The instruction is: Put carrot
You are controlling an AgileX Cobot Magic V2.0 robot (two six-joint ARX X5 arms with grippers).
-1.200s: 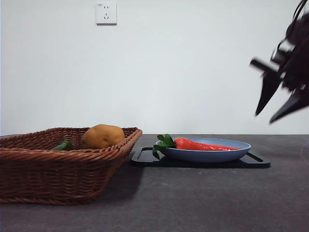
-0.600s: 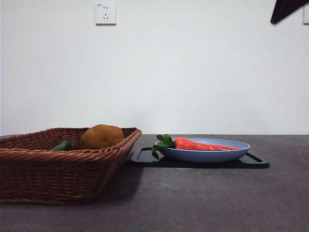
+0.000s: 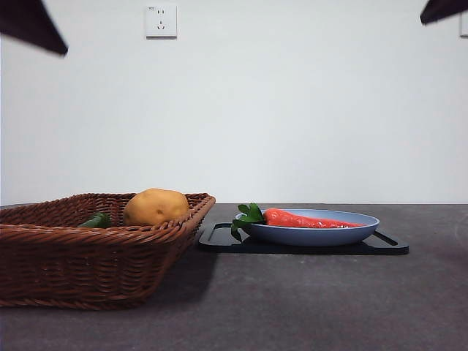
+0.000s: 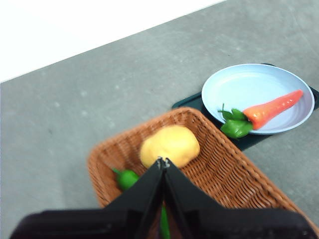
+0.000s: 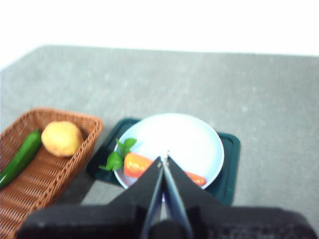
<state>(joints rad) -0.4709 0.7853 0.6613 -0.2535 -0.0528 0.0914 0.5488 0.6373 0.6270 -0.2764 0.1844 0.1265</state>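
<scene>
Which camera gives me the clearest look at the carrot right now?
The left wrist view: the carrot lies uncovered on the blue plate, full length from leaves to tip. In the right wrist view the shut right gripper hides its middle. The front view shows it only side-on, low behind the plate rim.

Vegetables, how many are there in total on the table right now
3. The carrot lies on the blue plate; the potato and a green vegetable sit in the wicker basket. Others may be hidden.

Matte black left gripper (image 4: 163,162), long tapered jaws, same black right gripper (image 5: 164,160), dark tips in upper frame corners
</scene>
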